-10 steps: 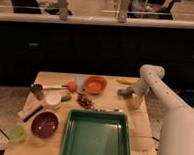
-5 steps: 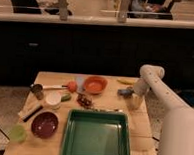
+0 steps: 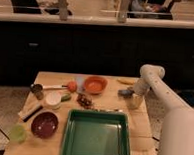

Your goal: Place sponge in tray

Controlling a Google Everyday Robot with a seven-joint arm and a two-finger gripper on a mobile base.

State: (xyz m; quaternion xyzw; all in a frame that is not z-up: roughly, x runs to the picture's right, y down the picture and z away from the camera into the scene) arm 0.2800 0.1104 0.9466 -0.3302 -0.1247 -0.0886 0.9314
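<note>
A curved yellow piece that looks like a banana (image 3: 126, 81) lies at the back right of the wooden table (image 3: 142, 125). The green tray (image 3: 96, 137) sits empty at the front middle of the table. My white arm reaches in from the right and bends down over the table's right side. My gripper (image 3: 126, 93) hangs low just in front of the yellow piece, at a blue-grey object (image 3: 134, 101). It is behind the tray's far right corner.
An orange bowl (image 3: 95, 84), a small orange ball (image 3: 71, 85), a white cup (image 3: 53, 99), a metal cup (image 3: 37, 91), a maroon bowl (image 3: 44, 124), a green cup (image 3: 17, 133) and a dark snack (image 3: 84, 99) crowd the table's left and middle.
</note>
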